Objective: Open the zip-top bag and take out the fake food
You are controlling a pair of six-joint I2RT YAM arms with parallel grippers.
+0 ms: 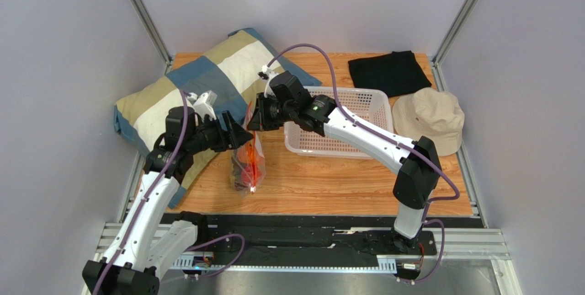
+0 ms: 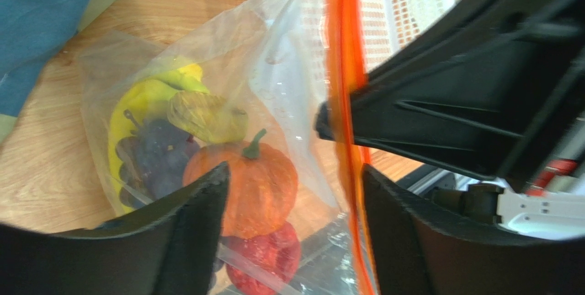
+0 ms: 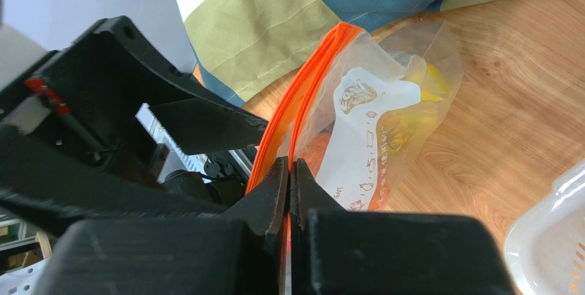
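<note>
So here's where it's at: the right tool has its fingers pressed together on the orange-red zipper strip of the clear crinkly zip-top bag, holding it up by that edge. The bottom of the bag sags onto the wooden tabletop. From above, the bag sits at about 9 o'clock from the white perforated plastic basket, with the blue, cream and olive checked pillow at its 10 o'clock.

The left tool is gaping wide and gripping nothing. It sits right by the strip, with the bag wall between its fingers.

Progress-wise, I'd say barely started. The strip reads as two orange bands from the left wrist view. From the right wrist they're already parted higher up.

All the fake food is inside: the yellow plastic banana bunch, the orange round fruit, the small red fruit and the dark purple grape bunch. So the rest of the opening and the whole unloading are left to do.
</note>
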